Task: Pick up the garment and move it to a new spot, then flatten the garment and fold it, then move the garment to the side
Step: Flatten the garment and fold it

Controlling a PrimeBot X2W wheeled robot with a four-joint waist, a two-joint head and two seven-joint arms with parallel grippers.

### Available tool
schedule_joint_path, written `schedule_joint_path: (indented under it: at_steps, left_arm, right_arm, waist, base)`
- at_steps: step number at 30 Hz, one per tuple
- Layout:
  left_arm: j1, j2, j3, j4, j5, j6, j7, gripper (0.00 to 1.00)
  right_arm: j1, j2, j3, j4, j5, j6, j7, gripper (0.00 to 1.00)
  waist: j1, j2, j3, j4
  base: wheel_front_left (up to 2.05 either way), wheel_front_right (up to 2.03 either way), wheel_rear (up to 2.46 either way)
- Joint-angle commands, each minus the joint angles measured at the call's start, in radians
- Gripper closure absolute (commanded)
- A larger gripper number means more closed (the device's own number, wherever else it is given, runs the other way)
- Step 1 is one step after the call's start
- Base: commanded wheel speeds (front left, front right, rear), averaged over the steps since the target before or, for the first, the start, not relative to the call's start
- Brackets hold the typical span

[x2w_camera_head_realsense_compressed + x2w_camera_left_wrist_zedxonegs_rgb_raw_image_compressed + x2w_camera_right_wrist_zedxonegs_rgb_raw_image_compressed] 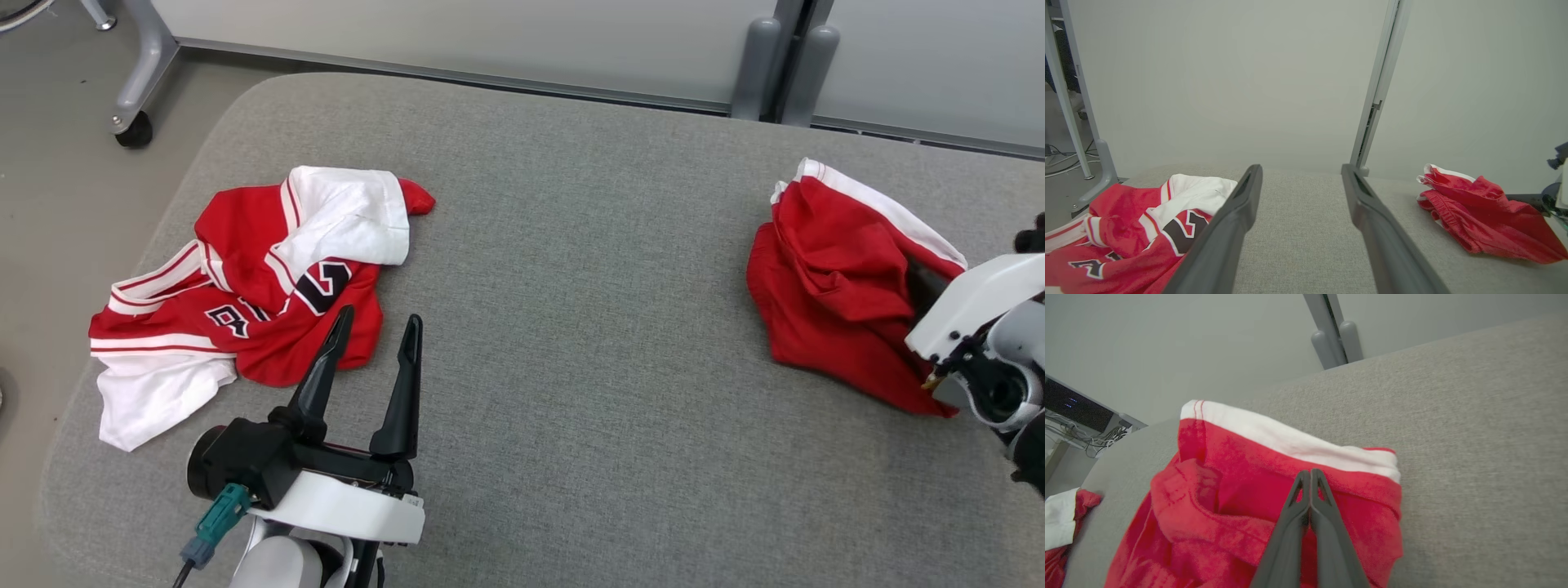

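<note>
Wide grey table point(571, 367), bare across its middle. Jersey point(245, 286) crumpled near the left edge, red shorts point(824, 294) by the right edge. Left gripper point(380, 318) spread open; right gripper point(1310, 472) pressed shut over the shorts, pinched fabric hard to make out.

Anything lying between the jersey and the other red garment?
Head view: bare grey pad between jersey and red garment; the open left gripper hovers by the jersey's edge.

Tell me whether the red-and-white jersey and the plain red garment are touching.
Apart. The head view shows a wide stretch of bare grey padded surface between the jersey at the left and the plain red garment at the right.
</note>
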Motion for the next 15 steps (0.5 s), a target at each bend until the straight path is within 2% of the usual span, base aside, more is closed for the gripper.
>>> schedule_joint_path:
  at_steps: [1,9,15]
  left_arm:
    - [-0.004,0.0,0.003,0.003,0.003,-0.005,-0.002,0.0]
    - [0.014,-0.001,0.019,0.022,0.0,-0.013,-0.002,0.0]
    - [0.028,-0.001,0.029,0.031,0.0,-0.014,-0.002,0.0]
  right_arm:
    - [0.025,-0.005,0.005,-0.021,0.011,0.0,0.018,1.0]
    - [0.088,0.035,0.075,-0.224,0.007,0.0,0.086,1.0]
    - [0.107,0.111,0.145,-0.311,-0.027,0.0,0.09,1.0]
  waist:
    - [0.0,0.0,0.0,0.011]
    - [0.0,0.0,-0.038,0.016]
    - [0.0,0.0,-0.068,-0.022]
  base:
    - [0.0,0.0,0.0]
    - [0.0,0.0,0.0]
    - [0.0,0.0,0.0]
